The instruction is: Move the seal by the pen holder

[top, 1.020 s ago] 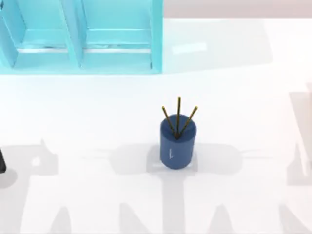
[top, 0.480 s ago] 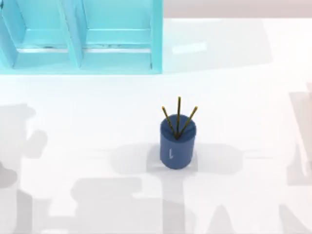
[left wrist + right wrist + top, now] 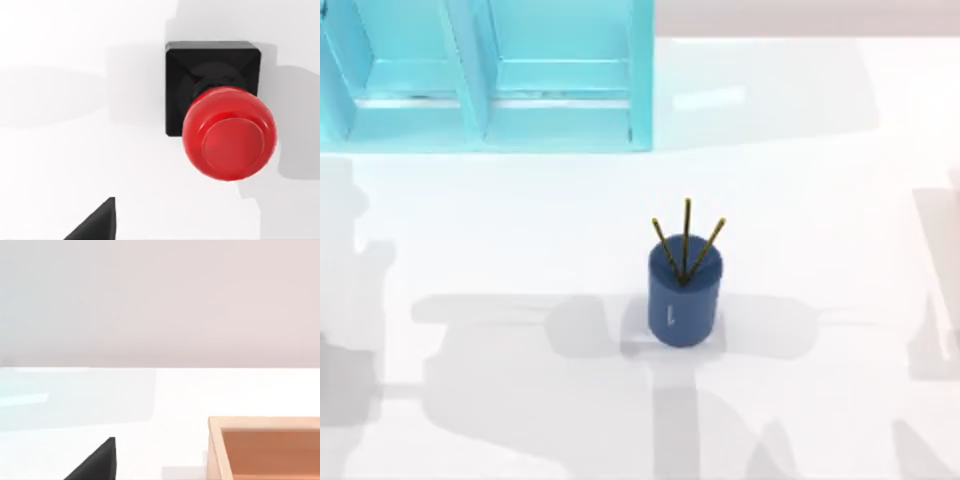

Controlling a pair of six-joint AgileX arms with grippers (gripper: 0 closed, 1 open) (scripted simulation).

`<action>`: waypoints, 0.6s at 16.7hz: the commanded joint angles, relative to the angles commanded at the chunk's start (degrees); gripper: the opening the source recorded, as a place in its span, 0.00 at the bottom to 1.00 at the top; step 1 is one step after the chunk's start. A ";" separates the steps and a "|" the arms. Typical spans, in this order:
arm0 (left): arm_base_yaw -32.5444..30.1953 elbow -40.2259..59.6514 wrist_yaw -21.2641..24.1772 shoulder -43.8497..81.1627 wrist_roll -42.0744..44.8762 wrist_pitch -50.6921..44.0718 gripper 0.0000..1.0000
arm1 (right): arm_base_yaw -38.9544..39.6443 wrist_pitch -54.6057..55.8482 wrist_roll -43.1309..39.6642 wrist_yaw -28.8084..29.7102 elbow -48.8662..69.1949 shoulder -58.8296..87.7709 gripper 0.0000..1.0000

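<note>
The pen holder [image 3: 684, 298] is a dark blue cup with three pencils, standing upright near the middle of the table in the top view. In the left wrist view the seal [image 3: 220, 115] stands on the white table, a black square base under a glossy red knob, seen from above. A dark corner of my left gripper [image 3: 95, 225] lies apart from the seal and does not touch it. A dark corner of my right gripper [image 3: 95, 465] hovers over the white table, holding nothing that I can see.
A light blue shelf unit [image 3: 485, 75] stands at the back left of the table. In the right wrist view an open wooden box [image 3: 265, 447] sits on the table ahead. Arm shadows fall across the table's front and left.
The dark piece of my left arm at the top view's left edge has left the picture. The arm shadows have shifted across the front left of the table. The pen holder has not moved.
</note>
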 joint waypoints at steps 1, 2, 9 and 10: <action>0.15 0.88 0.00 0.95 0.17 -0.71 1.00 | 0.00 0.00 0.00 0.00 0.00 0.00 1.00; 0.21 1.20 0.00 1.31 0.23 -0.98 1.00 | 0.00 0.00 0.00 0.00 0.00 0.00 1.00; 0.04 -1.00 -0.01 1.69 0.11 1.38 1.00 | 0.00 0.00 0.00 0.00 0.00 0.00 1.00; 0.09 -2.54 0.00 2.13 0.12 3.32 1.00 | 0.00 0.00 0.00 0.00 0.00 0.00 1.00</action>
